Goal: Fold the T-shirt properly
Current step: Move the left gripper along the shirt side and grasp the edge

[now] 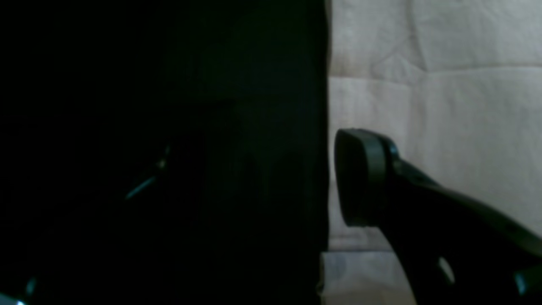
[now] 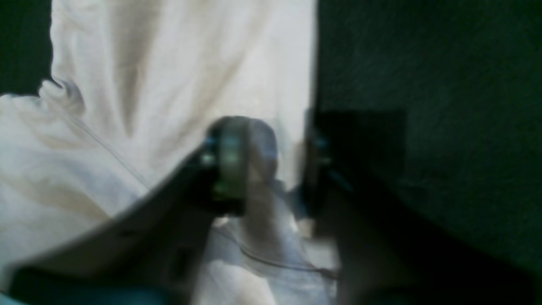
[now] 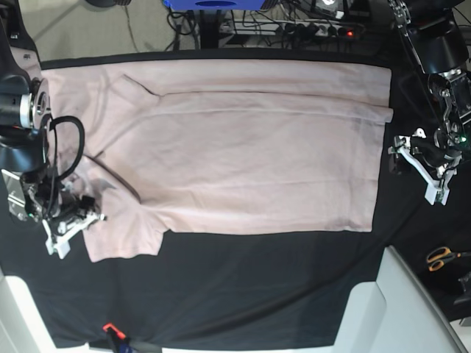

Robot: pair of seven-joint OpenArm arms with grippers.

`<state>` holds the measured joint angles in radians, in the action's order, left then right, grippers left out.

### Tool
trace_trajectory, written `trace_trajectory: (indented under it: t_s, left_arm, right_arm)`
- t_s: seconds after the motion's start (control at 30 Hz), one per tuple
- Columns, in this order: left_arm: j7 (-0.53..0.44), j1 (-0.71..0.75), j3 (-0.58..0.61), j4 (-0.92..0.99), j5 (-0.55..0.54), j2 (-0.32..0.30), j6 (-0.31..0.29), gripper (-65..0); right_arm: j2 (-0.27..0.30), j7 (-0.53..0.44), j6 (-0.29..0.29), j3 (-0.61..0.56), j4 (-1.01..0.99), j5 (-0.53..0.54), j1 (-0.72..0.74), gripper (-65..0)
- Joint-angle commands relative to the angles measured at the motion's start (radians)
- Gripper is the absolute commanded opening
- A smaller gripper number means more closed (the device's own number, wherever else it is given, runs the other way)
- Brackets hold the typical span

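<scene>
The pale pink T-shirt lies spread flat across the black table cloth. My right gripper is at the shirt's sleeve on the left of the base view. In the right wrist view its fingers straddle the edge of the T-shirt with cloth between them; motion blur hides how far the right gripper has closed. My left gripper stands open at the hem edge on the right. In the left wrist view one fingertip hovers over the T-shirt; the other is lost in darkness.
Orange-handled scissors lie at the right edge of the table. A white panel stands at the front right. A small red and black item sits at the front edge. Cables run behind the table.
</scene>
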<state>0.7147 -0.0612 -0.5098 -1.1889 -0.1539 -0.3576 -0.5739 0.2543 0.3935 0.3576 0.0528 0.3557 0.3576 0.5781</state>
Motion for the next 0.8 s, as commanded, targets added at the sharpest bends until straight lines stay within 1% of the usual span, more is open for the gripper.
trace_trajectory:
  t_s: [0.0, 0.03, 0.07, 0.13, 0.27, 0.37, 0.43, 0.5, 0.53, 0.57, 0.63, 0.67, 0.77]
  left_arm:
    - [-0.017, -0.018, -0.005, 0.004, -0.006, -0.022, 0.001, -20.2]
    - [-0.019, -0.032, -0.005, 0.020, -0.006, -0.022, 0.001, -20.2]
    - [-0.019, -0.056, -0.005, 0.043, -0.006, -0.022, 0.001, -20.2]
    - [-0.019, -0.095, -0.003, 0.108, -0.006, -0.022, 0.001, -20.2]
    - [-0.027, -0.220, -0.003, 0.258, -0.005, -0.022, 0.001, -20.2]
    - [-0.074, -0.312, 0.004, 0.366, -0.003, -0.022, 0.004, -20.2]
    - [-0.102, -0.388, 0.061, 0.461, 0.024, -0.024, 0.005, -20.1]
    - [-0.139, -0.457, 0.106, 0.577, 0.083, -0.022, 0.007, -20.1]
    - [-0.168, -0.493, 0.118, 0.650, 0.110, -0.019, 0.019, -20.1]
    - [-0.208, -0.530, 0.116, 0.729, 0.129, -0.018, 0.048, -20.1]
    - [-0.270, -0.584, 0.101, 0.854, 0.132, -0.021, 0.104, -20.1]
    - [-0.289, -0.604, 0.089, 0.903, 0.132, -0.022, 0.121, -20.1]
    - [-0.301, -0.624, 0.064, 0.961, 0.133, -0.022, 0.136, -20.1]
  right_arm:
    - [0.012, -0.009, 0.010, 0.002, 0.016, 0.007, 0.029, -56.9]
    - [0.015, -0.009, 0.010, 0.002, 0.018, 0.007, 0.029, -60.6]
    - [0.015, -0.009, 0.010, 0.002, 0.018, 0.007, 0.029, -62.9]
    - [0.017, -0.011, 0.010, 0.002, 0.019, 0.007, 0.029, -63.2]
    - [0.017, -0.011, 0.013, 0.002, 0.019, 0.007, 0.029, -63.9]
    - [0.017, -0.011, 0.016, 0.002, 0.019, 0.007, 0.029, -64.1]
    - [0.017, -0.011, 0.016, 0.000, 0.019, 0.007, 0.027, -64.1]
    - [0.018, -0.011, 0.016, 0.000, 0.019, 0.007, 0.027, -64.1]
    - [0.018, -0.011, 0.016, 0.000, 0.019, 0.007, 0.027, -64.1]
    - [0.018, -0.011, 0.018, 0.000, 0.019, 0.007, 0.027, -63.9]
    - [0.018, -0.011, 0.018, 0.000, 0.019, 0.007, 0.027, -63.9]
    - [0.020, -0.011, 0.018, 0.000, 0.019, 0.007, 0.027, -63.9]
    - [0.020, -0.011, 0.018, 0.000, 0.021, 0.007, 0.027, -63.9]
